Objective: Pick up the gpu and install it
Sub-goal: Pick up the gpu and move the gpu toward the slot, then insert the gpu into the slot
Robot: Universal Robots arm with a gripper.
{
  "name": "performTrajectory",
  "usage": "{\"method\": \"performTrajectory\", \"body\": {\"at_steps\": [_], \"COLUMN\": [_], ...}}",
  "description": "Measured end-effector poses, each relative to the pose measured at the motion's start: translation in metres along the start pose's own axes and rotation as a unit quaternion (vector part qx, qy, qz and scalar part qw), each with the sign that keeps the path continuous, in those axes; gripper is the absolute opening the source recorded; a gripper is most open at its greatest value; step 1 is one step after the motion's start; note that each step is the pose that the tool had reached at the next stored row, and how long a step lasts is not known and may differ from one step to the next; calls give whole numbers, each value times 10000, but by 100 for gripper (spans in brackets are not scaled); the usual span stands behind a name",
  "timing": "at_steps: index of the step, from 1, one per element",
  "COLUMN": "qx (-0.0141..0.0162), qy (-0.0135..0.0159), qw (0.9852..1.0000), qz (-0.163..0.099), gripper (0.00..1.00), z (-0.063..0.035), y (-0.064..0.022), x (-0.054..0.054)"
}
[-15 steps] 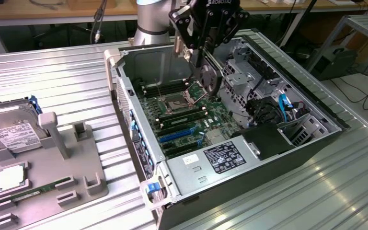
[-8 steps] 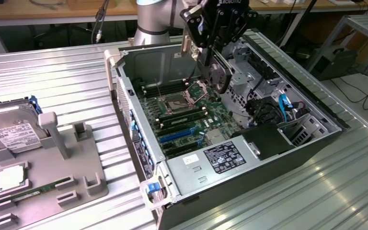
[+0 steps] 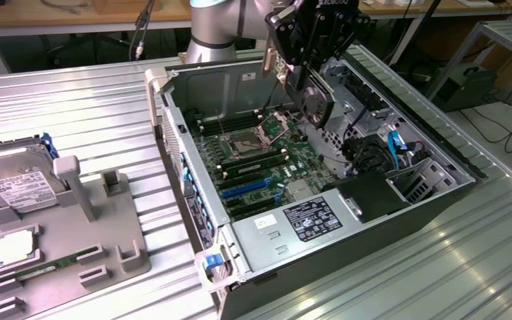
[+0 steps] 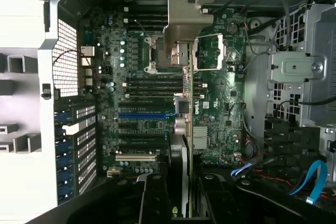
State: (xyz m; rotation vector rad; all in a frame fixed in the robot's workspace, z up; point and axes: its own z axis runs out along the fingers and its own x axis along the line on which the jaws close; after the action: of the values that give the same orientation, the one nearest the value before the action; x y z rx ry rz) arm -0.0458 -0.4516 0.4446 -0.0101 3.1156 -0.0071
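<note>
1. You see the gripper (image 3: 308, 67) above the open computer case (image 3: 171, 133), toward the far end of it in the exterior view.
2. Its fingers are pinched on the gpu (image 3: 315, 101), which hangs below them on edge, its black face and round fan turned toward the exterior view's left.
3. The card is in the air over the motherboard (image 3: 256, 160); you can see clear space between its lower edge and the board, so it is not seated in any slot.
4. From the wrist view you look down along the card (image 4: 189, 103) edge-on, with the silver bracket (image 4: 185, 19) at its far end and the dark fingers (image 4: 157, 203) on either side of it.
5. The blue slot (image 4: 144, 115) lies on the board beside the line of the card, apart from it.
6. On the exterior view's left, well apart from the case, a grey holder (image 3: 87, 233) carries the hard drive (image 3: 16, 183) and a green RAM stick (image 3: 56, 263).
7. A blue cable (image 3: 397, 143) sits inside the case on the exterior view's right.
</note>
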Motion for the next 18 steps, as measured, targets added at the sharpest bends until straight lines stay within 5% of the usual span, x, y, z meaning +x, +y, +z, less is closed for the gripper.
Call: {"method": "performTrajectory", "body": {"at_steps": [18], "qx": [-3], "qy": [-1], "qw": [9999], "qz": [-124], "gripper": [27], "z": [0], "y": [1], "x": [-2]}}
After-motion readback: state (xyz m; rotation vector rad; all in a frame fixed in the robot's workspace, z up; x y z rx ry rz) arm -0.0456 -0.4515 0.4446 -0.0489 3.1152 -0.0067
